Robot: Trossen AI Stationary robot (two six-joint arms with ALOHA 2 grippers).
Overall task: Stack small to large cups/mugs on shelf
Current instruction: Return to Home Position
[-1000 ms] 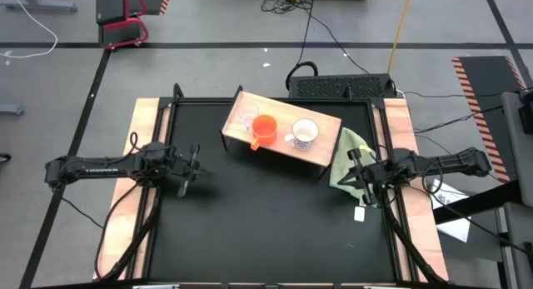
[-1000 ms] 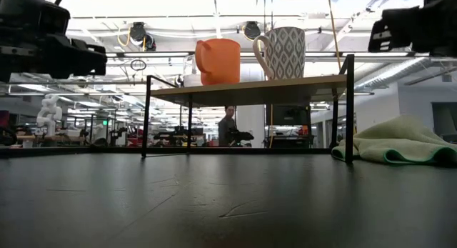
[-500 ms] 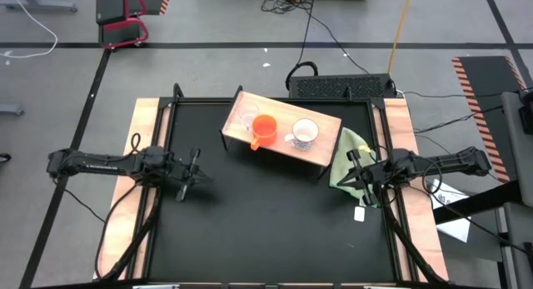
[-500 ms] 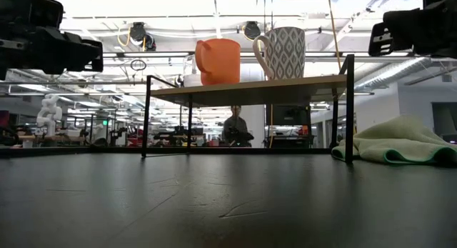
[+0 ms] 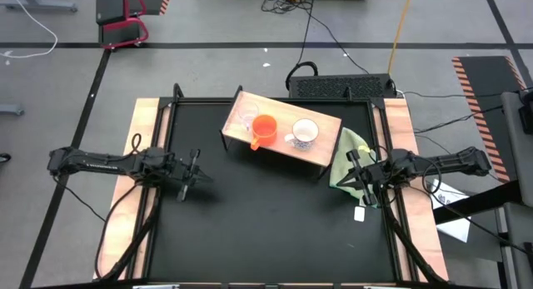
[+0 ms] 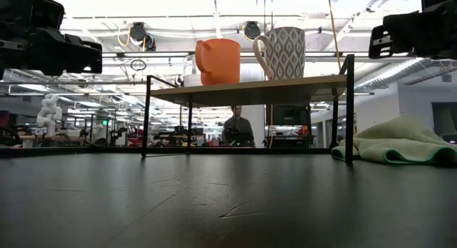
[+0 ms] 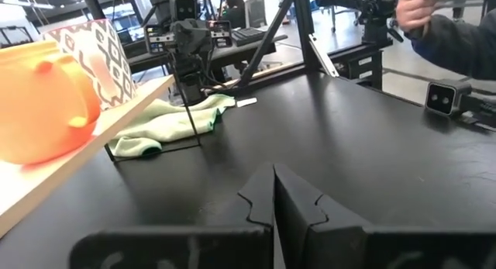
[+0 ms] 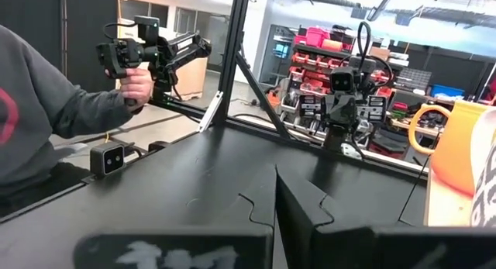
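Note:
The shelf [image 5: 280, 132], a light board on thin black legs, stands at the table's far middle. On it, in a row, stand a small clear cup [image 5: 247, 121], an orange mug [image 5: 265, 128] and a white patterned mug [image 5: 305, 133]. The low view shows the orange mug [image 6: 218, 61] and the patterned mug [image 6: 282, 53] upright on their bases. My left gripper [image 5: 190, 174] hovers shut over the table's left side, pointing level. My right gripper [image 5: 356, 177] hovers shut at the right side. Both wrist views show the fingers [image 7: 273, 193] [image 8: 276, 199] closed with nothing between them.
A pale green cloth [image 5: 350, 154] lies crumpled on the table by the shelf's right legs, close to my right gripper. A white tag [image 5: 360, 212] lies near the right edge. A person [image 8: 46, 106] holding a hand-held device is at the table's near edge.
My left arm has swung a little toward the table's near edge, still shut and level. The cups and the shelf have not moved.

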